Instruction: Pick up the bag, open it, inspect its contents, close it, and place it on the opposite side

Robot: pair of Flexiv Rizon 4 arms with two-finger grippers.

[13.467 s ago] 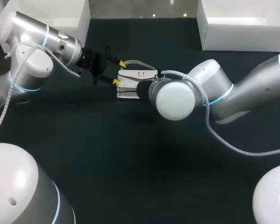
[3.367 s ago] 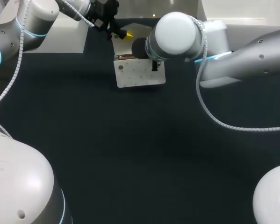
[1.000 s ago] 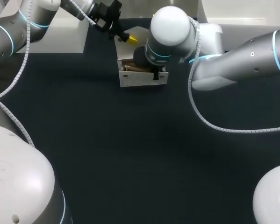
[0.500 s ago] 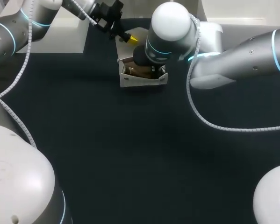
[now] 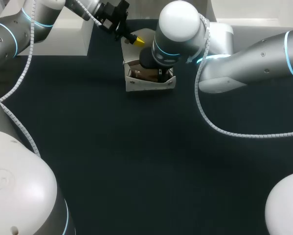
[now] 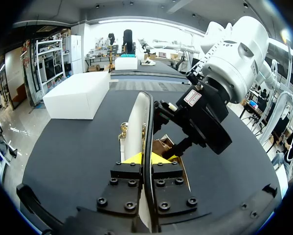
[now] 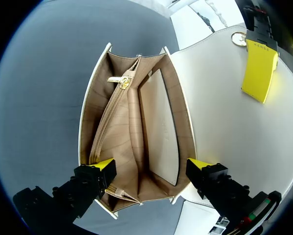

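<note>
A white bag point(image 5: 148, 84) stands on the dark table with its mouth open, showing a tan lining. My left gripper point(image 5: 136, 40) is shut on the raised flap point(image 6: 135, 117), its yellow tips point(image 6: 146, 157) pinching the flap's edge. My right arm's wrist point(image 5: 178, 29) hangs over the bag and hides its fingers in the head view. In the right wrist view my right gripper point(image 7: 151, 166) is open just above the bag's mouth, one tip toward each side wall. Inside lie a zipped pocket point(image 7: 112, 125) and a flat white divider point(image 7: 158, 127). The left arm's yellow finger point(image 7: 259, 68) rests on the flap.
A white box point(image 5: 73, 29) sits at the table's back left and another point(image 5: 254, 24) at the back right. Dark tabletop point(image 5: 151, 161) stretches in front of the bag.
My right gripper has gone from nearly closed to wide open, letting go of the bag. The bag's mouth now gapes wider. The left gripper keeps hold of the flap.
</note>
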